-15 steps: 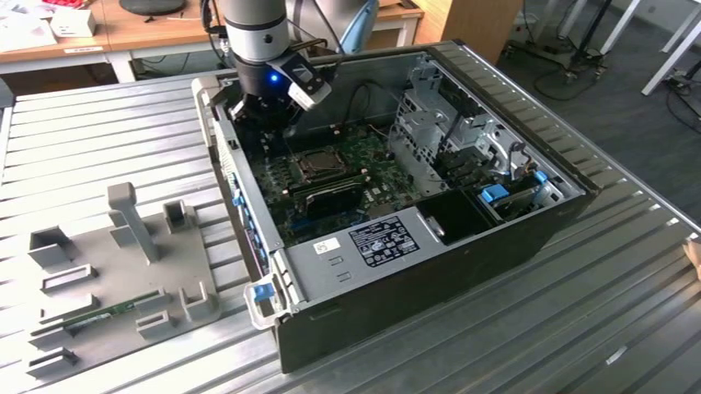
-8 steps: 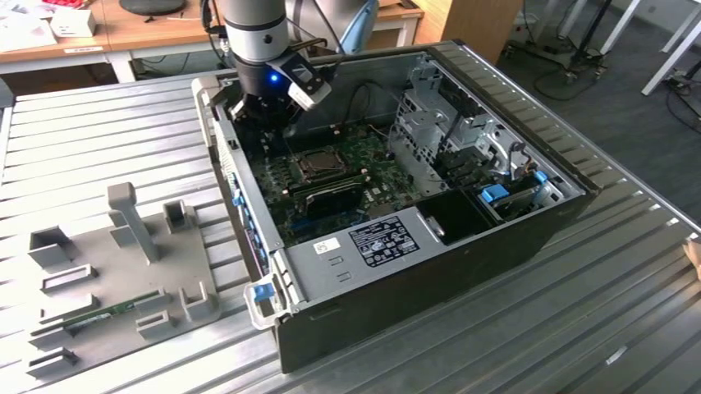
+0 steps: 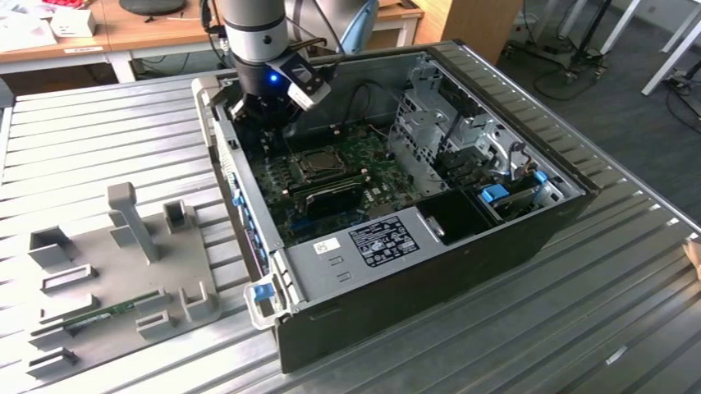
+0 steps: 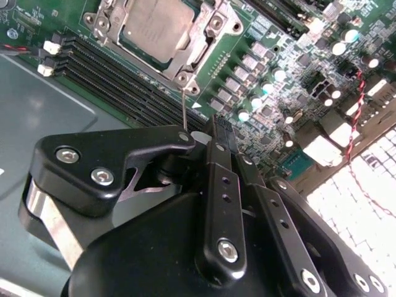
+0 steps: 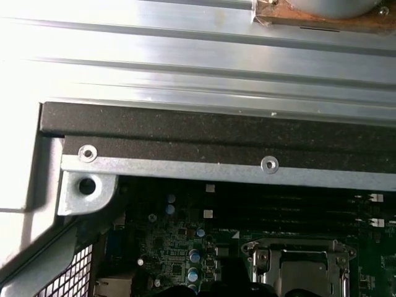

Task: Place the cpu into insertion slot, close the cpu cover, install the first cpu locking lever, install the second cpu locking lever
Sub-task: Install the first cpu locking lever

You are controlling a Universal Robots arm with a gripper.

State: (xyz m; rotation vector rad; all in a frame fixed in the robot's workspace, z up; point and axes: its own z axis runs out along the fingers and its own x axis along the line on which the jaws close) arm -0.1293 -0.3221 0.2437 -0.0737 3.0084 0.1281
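Note:
The cpu (image 4: 154, 25) lies flat in the insertion slot (image 3: 312, 164) on the green board inside the open computer case. The silver cpu cover (image 4: 197, 52) is down around it, and the chip's pale top shows through the cut-out. A thin wire locking lever (image 4: 184, 108) rises from the socket's corner up to my gripper (image 4: 199, 135). The fingers are shut, and the lever's end meets their tips; whether it is pinched between them I cannot tell. In the exterior view my gripper (image 3: 266, 123) hangs inside the case beside the socket, towards the case's far wall. The socket's edge (image 5: 297, 266) shows in the first wrist view.
Long black memory slots (image 4: 105, 68) run right beside the socket. The case wall (image 5: 204, 133) stands close behind the gripper. A metal drive cage (image 3: 449, 131) fills the exterior view's right of the case. A grey fixture plate (image 3: 121, 263) with upright blocks lies on the ribbed table (image 3: 98, 131).

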